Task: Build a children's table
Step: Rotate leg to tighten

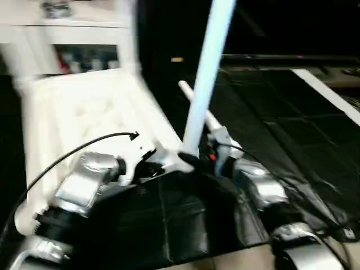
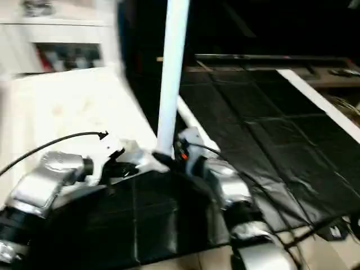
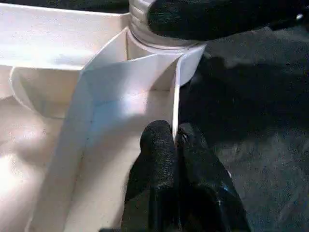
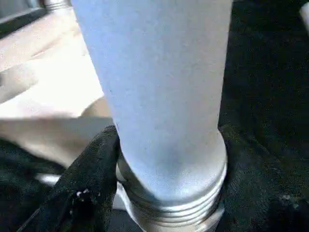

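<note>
From the head camera I see the white plastic rectangular table top (image 1: pixel 84 112) lying ribbed underside up on the black mat floor (image 1: pixel 270 129), stretching away from me on my left side. A long white tapered round leg (image 1: pixel 205 79) stands upright at the top's near right corner socket (image 3: pixel 161 46), its threaded silver-grey end sitting at the mouth of that rounded socket. My right gripper (image 4: pixel 159 193) is clamped around the base of this leg, one black finger (image 4: pixel 82 188) pressed on either side just above the threads. My left gripper (image 3: pixel 176 145) has its two black fingers closed on the thin white side wall of the table top, one finger inside the rim and one outside, close beside the corner socket. A second white leg (image 1: pixel 199 109) lies on the mat behind the upright one. A white cabinet (image 1: pixel 62 34) with glass doors stands past the far end of the table top
</note>
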